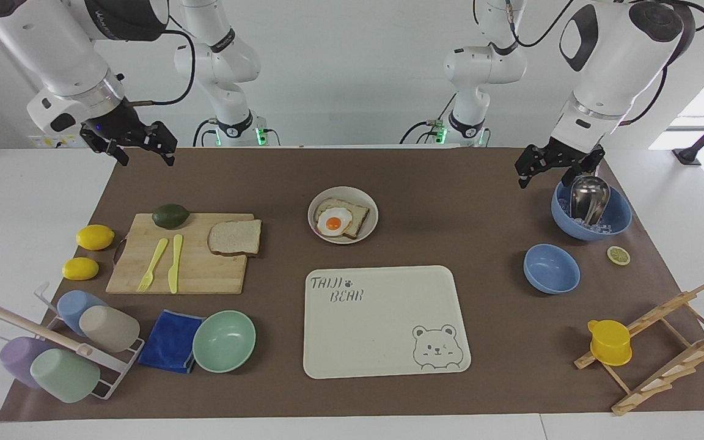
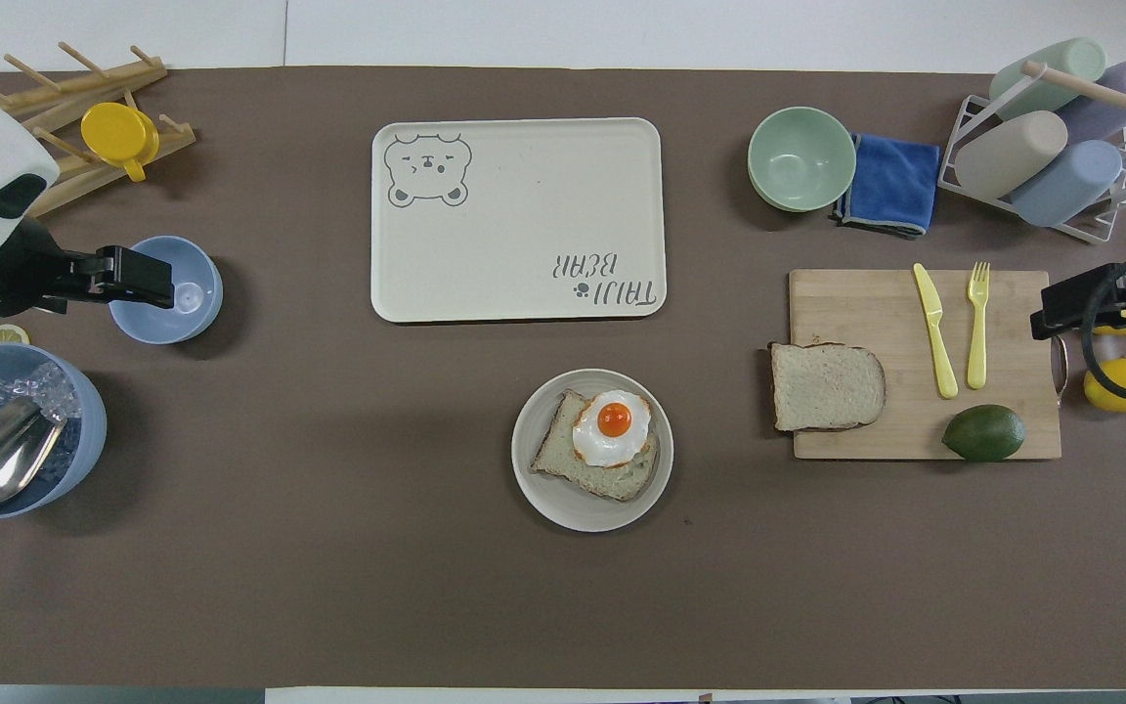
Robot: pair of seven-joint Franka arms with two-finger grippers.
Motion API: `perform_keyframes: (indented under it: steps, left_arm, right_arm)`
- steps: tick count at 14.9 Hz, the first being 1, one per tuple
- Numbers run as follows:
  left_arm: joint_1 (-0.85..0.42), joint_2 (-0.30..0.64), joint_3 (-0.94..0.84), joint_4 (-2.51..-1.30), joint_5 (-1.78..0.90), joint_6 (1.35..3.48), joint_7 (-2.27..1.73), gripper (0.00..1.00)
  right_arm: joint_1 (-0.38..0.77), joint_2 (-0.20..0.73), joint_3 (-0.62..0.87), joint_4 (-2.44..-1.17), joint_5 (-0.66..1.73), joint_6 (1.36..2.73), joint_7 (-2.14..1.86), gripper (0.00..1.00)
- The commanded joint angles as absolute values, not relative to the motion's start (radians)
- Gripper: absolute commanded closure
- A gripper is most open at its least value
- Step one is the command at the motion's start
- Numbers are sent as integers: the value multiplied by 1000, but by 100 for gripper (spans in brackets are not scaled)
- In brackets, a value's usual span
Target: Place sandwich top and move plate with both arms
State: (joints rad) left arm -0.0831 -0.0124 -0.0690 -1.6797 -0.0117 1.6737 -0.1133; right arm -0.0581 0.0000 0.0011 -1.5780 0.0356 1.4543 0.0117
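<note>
The sandwich top (image 1: pixel 236 237) is a plain bread slice lying on the wooden cutting board (image 1: pixel 205 275), at the board's end toward the plate; it also shows in the overhead view (image 2: pixel 827 386). The plate (image 1: pixel 371 211) is round and cream-white, and holds a toast slice with a fried egg (image 1: pixel 335 221); the plate also shows in the overhead view (image 2: pixel 543 489). My right gripper (image 1: pixel 147 160) hangs open and empty in the air over the right arm's end of the board (image 2: pixel 1052 318). My left gripper (image 1: pixel 550 177) hangs open and empty over the blue bowls (image 2: pixel 148 279).
The cream bear tray (image 1: pixel 382 360) lies farther from the robots than the plate. On the board lie an avocado (image 1: pixel 170 215), a yellow fork and a knife. A mint bowl (image 1: pixel 223 341), a blue cloth, a cup rack, lemons, two blue bowls (image 1: pixel 550 267) and a wooden rack stand around.
</note>
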Motion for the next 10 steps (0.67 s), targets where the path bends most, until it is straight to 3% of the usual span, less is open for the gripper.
perform_keyframes:
  steps: [1, 10]
  left_arm:
    - [-71, -34, -75, -1703, -5, 1678, -110, 0]
    - [-71, -34, -75, -1703, -5, 1678, -110, 0]
  right_arm:
    - [-77, 18, 23, -1551, 8, 1434, 31, 0]
    - [-45, 11, 21, -1566, -32, 1477, 23, 0]
